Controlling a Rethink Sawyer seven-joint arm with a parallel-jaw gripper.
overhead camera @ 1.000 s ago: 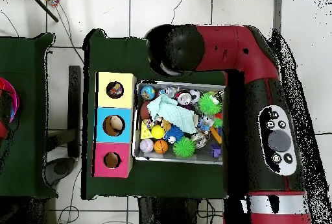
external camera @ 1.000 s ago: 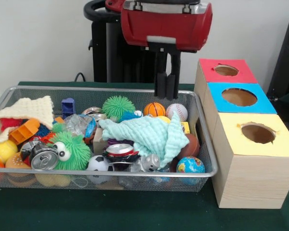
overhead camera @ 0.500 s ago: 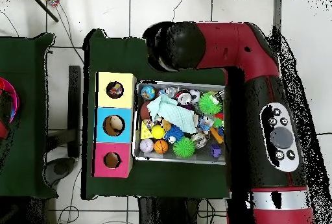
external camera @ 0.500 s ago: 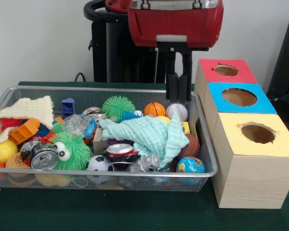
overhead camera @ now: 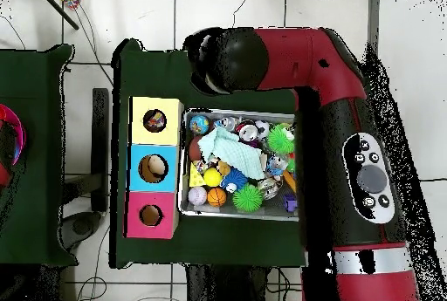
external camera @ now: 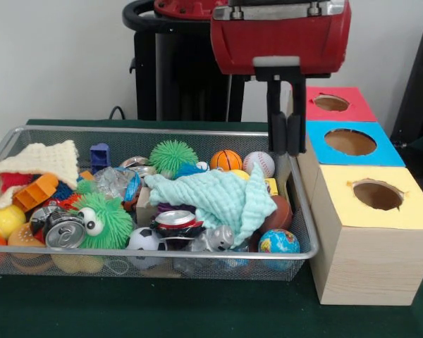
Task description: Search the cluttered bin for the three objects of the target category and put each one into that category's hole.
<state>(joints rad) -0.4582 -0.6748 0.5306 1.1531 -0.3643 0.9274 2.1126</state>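
While the dark green table (external camera: pixel 197 317) sits before a white wall, the wire bin (external camera: pixel 299 211) brims with toys left of three holed boxes (external camera: pixel 370 232); the tool (external camera: pixel 286 144) hangs closed, empty.

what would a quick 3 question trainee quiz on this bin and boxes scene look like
1. True or false: the gripper hangs at the wire bin's right end, next to the boxes.
2. Front to back in the front view, the box tops run: A) red, blue, yellow B) yellow, blue, red C) blue, yellow, red
3. Fill in: the mint cloth is draped over the ____ in the bin.

Key
1. True.
2. B: yellow box, blue box, red box.
3. Toys, the clutter mid-bin.
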